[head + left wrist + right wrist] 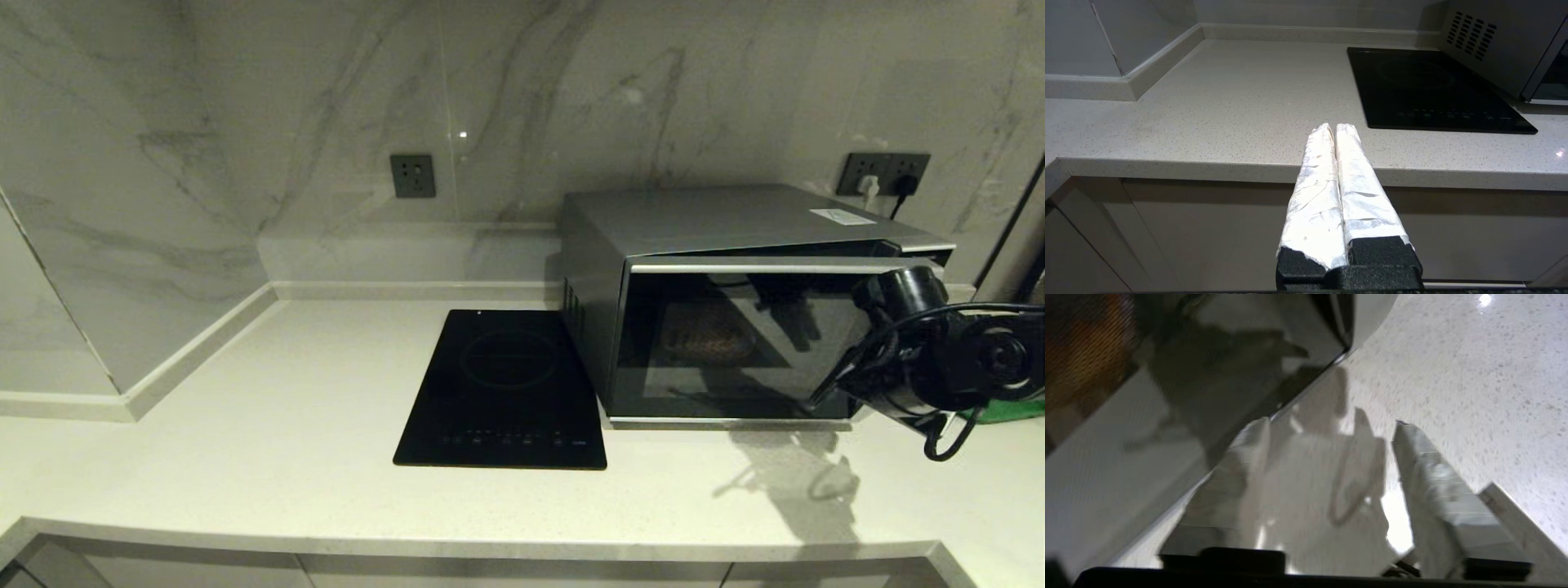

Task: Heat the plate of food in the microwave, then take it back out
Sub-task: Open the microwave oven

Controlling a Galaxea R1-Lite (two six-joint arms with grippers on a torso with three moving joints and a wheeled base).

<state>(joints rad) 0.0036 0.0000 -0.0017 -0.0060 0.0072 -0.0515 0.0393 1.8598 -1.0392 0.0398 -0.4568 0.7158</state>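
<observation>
Speckled pale stone forms the worktop (245, 457). At its front edge, off to the left, the left gripper (1334, 130) hangs parked, its foil-wrapped fingers pressed together on nothing. A flat black glass induction cooktop (502, 392) lies mid-counter, just beside the boxy silver microwave (710, 237). Behind the glossy dark door (735, 343), which looks nearly closed, the plate of food (706, 341) shows dimly inside. The right gripper (1331, 428) hovers at the door's lower right corner, fingers spread and empty. Judging by this, heating is at hand; next the door needs pressing fully shut or the panel pressing.

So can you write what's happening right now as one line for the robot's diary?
silver-grey microwave: dark glass door slightly ajar, food inside | right gripper: open at door's right side | left gripper: shut, parked by counter edge
</observation>
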